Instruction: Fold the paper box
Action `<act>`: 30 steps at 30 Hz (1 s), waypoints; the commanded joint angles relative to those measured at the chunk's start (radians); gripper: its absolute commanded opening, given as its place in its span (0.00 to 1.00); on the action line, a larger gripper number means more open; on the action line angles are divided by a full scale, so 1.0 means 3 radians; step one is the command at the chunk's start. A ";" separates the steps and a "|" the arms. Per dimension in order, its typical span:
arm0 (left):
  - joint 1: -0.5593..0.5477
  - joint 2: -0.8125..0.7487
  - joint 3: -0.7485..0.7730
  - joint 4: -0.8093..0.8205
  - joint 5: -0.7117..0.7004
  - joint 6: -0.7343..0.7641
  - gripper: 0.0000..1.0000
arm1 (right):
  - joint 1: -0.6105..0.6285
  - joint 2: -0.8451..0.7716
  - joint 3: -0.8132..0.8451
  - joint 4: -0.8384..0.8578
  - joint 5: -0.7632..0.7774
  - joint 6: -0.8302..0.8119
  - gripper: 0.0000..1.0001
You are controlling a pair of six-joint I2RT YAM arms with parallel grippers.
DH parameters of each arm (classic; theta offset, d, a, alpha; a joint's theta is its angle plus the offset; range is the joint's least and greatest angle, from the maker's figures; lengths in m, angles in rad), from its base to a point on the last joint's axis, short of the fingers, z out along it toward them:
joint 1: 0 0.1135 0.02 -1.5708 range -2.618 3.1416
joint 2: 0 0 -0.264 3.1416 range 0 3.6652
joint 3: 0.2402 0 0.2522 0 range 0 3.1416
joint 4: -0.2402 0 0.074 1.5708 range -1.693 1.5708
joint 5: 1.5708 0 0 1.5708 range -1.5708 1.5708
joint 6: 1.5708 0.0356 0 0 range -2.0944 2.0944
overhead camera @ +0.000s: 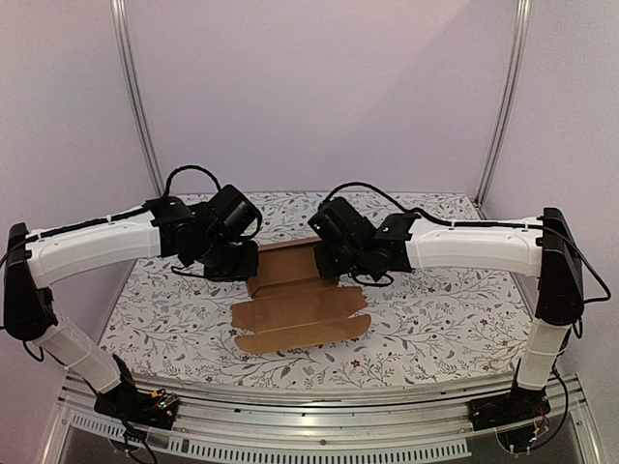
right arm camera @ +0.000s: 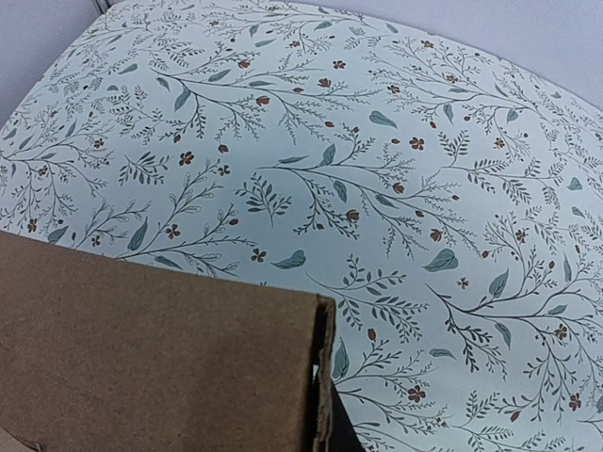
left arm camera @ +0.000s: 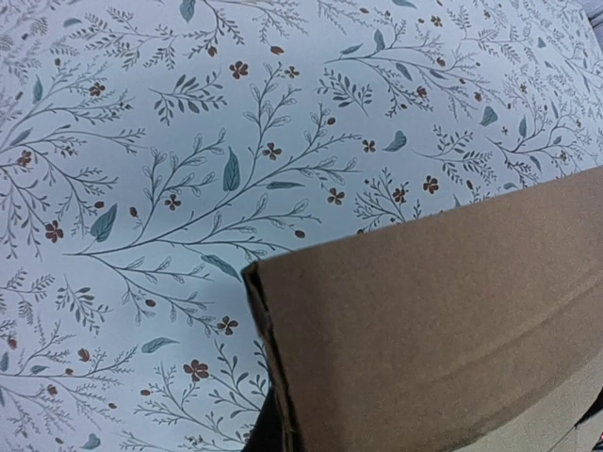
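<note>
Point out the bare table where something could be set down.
Free: floral table right of the paper box, and left of it. Also the front strip toward the arm bases. Crowded: the box's far edge, where left gripper and right gripper meet.

A robot test cell: 2 arms bolted to an aluminium rail (overhead camera: pixel 319 414), plain lilac walls (overhead camera: pixel 319 87), floral tablecloth (overhead camera: pixel 426 319).

1. You see the left arm (overhead camera: pixel 92 242): a white ribbed shell on the long link, with black joint housings at its ends.
2. The right arm (overhead camera: pixel 474 246) matches it, white shell between black joints.
3. A black cable loops above each black wrist block.
4. At each base (overhead camera: pixel 145 406), nearest the white shells' lower ends, small coloured wires show.
</note>
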 commanded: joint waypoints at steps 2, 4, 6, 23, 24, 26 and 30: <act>-0.0126 -0.0076 0.0081 0.0421 0.0276 -0.0014 0.00 | 0.0092 0.0041 0.0023 0.0207 -0.0288 0.0012 0.00; -0.0126 -0.0064 0.0080 0.0426 0.0269 -0.0019 0.00 | 0.0090 0.0024 0.0025 0.0207 -0.0304 0.0010 0.01; -0.0126 -0.0047 0.0075 0.0426 0.0254 -0.0022 0.00 | 0.0098 -0.0002 0.0020 0.0201 -0.0311 0.0001 0.03; -0.0131 0.0255 0.0139 0.0435 0.0041 -0.0096 0.18 | 0.0166 -0.0231 0.0004 0.0073 -0.0336 -0.0063 0.00; -0.0131 0.0273 0.0144 0.0436 0.0027 -0.0103 0.19 | 0.0162 -0.0242 0.0009 0.0060 -0.0341 -0.0059 0.00; -0.0135 0.0313 0.0162 0.0438 0.0015 -0.0109 0.20 | 0.0163 -0.0268 0.0023 0.0033 -0.0357 -0.0048 0.00; -0.0156 0.0381 0.0177 0.0441 -0.0082 -0.0125 0.22 | 0.0164 -0.0299 0.0027 -0.0010 -0.0362 -0.0042 0.00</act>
